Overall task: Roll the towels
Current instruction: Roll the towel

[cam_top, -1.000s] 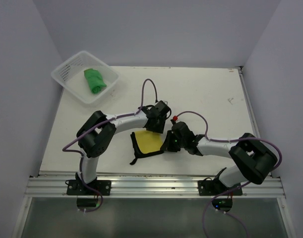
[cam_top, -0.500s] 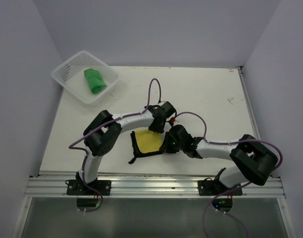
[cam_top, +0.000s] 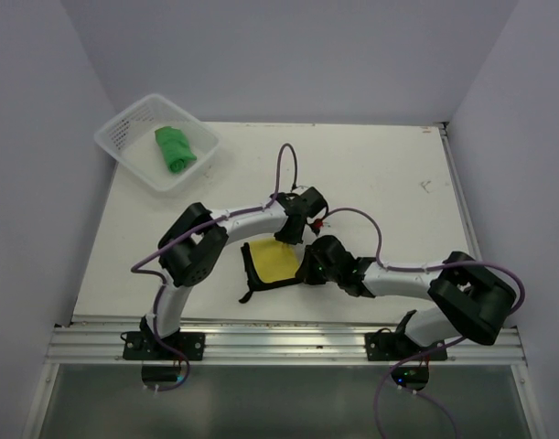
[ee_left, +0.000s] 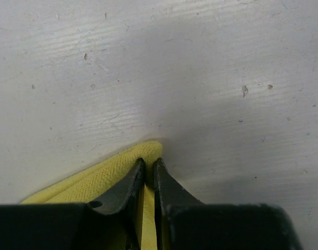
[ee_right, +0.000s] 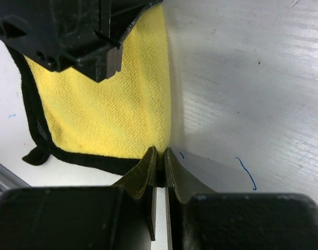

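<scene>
The yellow towel (cam_top: 272,262) with a black edge lies flat on the table between the two arms. My left gripper (cam_top: 293,236) is shut on its far right corner; the left wrist view shows the yellow fold (ee_left: 140,156) pinched between the jaws (ee_left: 149,169). My right gripper (cam_top: 308,270) is shut on the near right corner; the right wrist view shows the towel (ee_right: 112,104) and my gripper (ee_right: 160,155) at its edge. The green towel (cam_top: 174,148) lies rolled in the white basket (cam_top: 123,137).
The white mesh basket stands at the table's far left corner. The left gripper's body (ee_right: 75,31) hangs over the towel in the right wrist view. The table's metal rail (cam_top: 288,343) runs along the near edge.
The left gripper has closed on the towel's far right corner. The left arm's elbow has shifted right.
</scene>
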Motion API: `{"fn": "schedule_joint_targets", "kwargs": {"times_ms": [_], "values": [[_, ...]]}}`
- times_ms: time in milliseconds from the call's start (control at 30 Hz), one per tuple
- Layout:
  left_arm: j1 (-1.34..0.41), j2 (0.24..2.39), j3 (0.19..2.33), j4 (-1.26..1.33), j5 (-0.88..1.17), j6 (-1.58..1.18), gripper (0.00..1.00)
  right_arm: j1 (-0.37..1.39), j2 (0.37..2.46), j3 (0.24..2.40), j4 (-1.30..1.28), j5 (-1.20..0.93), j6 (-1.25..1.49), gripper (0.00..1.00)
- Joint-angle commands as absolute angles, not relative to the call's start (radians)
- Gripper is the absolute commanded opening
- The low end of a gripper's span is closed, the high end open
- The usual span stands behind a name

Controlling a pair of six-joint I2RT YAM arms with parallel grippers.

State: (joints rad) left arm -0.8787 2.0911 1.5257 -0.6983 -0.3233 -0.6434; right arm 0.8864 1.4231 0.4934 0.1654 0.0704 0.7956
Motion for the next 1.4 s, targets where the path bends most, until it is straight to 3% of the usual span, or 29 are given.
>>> {"fn": "schedule_joint_targets", "kwargs": {"times_ms": [0,167,400,700,1133,1367], "values": [[-0.877,2.158,1.522,-0.674,-0.288,-0.698,0.13,0.914,1.401,0.465,0.068,0.147,0.736,0.00],[-0.874,2.114,1.502,-0.608,-0.296,-0.726,0.12,0.972,1.336,0.454,0.025,0.250,0.712,0.00],[-0.842,1.991,1.362,-0.352,-0.249,-0.745,0.00,1.046,1.287,0.517,-0.122,0.393,0.692,0.00],[-0.802,1.908,1.229,-0.112,-0.164,-0.692,0.00,1.149,1.335,0.653,-0.331,0.552,0.652,0.00],[-0.729,1.809,1.028,0.169,-0.017,-0.684,0.00,1.322,1.595,0.920,-0.666,0.813,0.643,0.00],[-0.701,1.796,0.994,0.245,0.054,-0.641,0.00,1.387,1.741,0.997,-0.715,0.857,0.569,0.00]]}}
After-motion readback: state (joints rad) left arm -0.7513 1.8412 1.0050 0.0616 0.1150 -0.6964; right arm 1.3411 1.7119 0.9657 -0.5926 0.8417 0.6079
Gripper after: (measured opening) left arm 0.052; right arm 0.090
